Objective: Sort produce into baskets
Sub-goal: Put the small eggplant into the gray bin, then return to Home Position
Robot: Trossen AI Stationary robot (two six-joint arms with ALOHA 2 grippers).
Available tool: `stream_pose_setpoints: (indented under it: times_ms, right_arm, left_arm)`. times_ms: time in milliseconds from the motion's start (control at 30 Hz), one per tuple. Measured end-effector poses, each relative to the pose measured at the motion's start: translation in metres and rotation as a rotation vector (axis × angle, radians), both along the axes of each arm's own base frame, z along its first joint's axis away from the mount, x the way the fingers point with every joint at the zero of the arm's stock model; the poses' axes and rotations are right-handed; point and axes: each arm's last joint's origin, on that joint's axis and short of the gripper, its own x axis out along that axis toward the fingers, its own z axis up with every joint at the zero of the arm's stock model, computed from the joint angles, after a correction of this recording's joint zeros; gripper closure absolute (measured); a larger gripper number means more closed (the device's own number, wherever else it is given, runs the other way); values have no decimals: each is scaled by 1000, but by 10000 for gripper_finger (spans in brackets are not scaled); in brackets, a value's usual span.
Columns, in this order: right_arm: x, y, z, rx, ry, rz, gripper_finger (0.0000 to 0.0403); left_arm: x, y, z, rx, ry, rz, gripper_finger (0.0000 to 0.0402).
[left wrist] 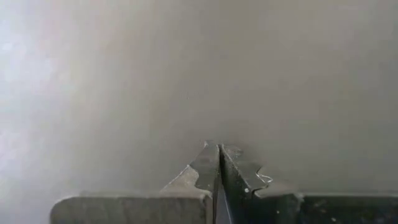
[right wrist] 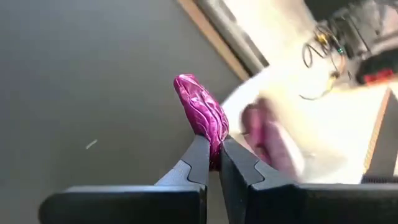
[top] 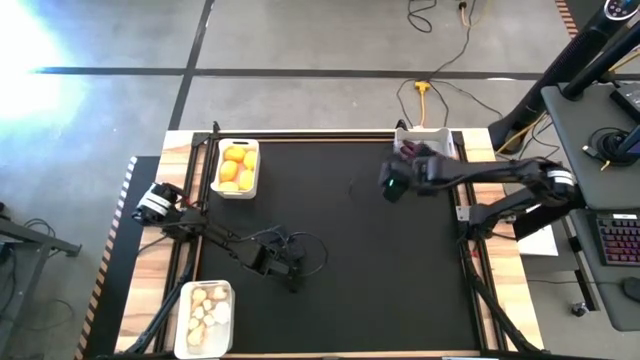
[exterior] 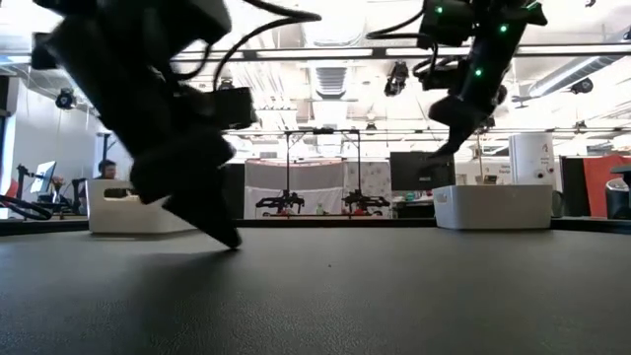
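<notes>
**Right tool holds purple piece near far-right bin**

High view: Black counter [top: 340, 290]. Bin of lemons [top: 237, 168] at the far left corner. Bin of beige pieces [top: 204, 318] at the near left corner. Third bin [top: 430, 141] at the far right edge, partly covered by the right arm. Right tool [top: 392, 184] above the counter just beside that bin. Left tool [top: 293, 272] over the counter's left-centre.

Low view: Left tool [exterior: 229, 237] tip down, at or just above the counter surface; shut. Right tool [exterior: 455, 128] raised, near the white bin [exterior: 493, 207].

Left wrist view: Fingers [left wrist: 202, 171] pressed together, nothing between them.

Right wrist view: Right tool [right wrist: 214, 158] closed on the lower end of a purple piece [right wrist: 200, 112], which stands up from the fingertips. More purple pieces [right wrist: 270, 140] lie blurred in the bin beyond.
</notes>
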Motion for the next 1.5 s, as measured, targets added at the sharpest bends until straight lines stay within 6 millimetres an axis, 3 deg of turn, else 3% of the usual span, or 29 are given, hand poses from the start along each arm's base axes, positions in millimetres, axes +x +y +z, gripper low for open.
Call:
stream_pose_setpoints:
  times_ms: [133, 300, 500, 733, 900, 1100, 1300, 1500]
  right_arm:
    - [-20, -30, 11, -14, -65, -134, 390]
    - [-42, -66, 5, 7, -56, -305, 390]
    - [-53, -116, -17, 184, -171, -412, 390]
    - [-54, -152, -54, 334, -189, -475, 390]
    - [-54, -160, -71, 377, -149, -499, 384]
    - [-55, -160, -69, 368, -144, -486, 328]
    - [-60, -155, -46, 308, -206, -468, 262]
    - [-60, -132, -8, 233, -300, -354, 228]
  left_arm:
    - [-3, -3, 0, 53, 52, -98, 401]
    - [-13, -10, 0, 89, 107, -135, 401]
    - [-40, -15, 12, 83, 235, -164, 401]
    - [-89, -25, 31, -15, 52, -171, 401]
    - [-129, -26, 46, -70, -186, -209, 401]
    - [-165, -8, 53, -100, -385, -221, 401]
    - [-186, 19, 43, -117, -480, -206, 401]
    - [-185, 42, 47, -185, -611, -248, 401]
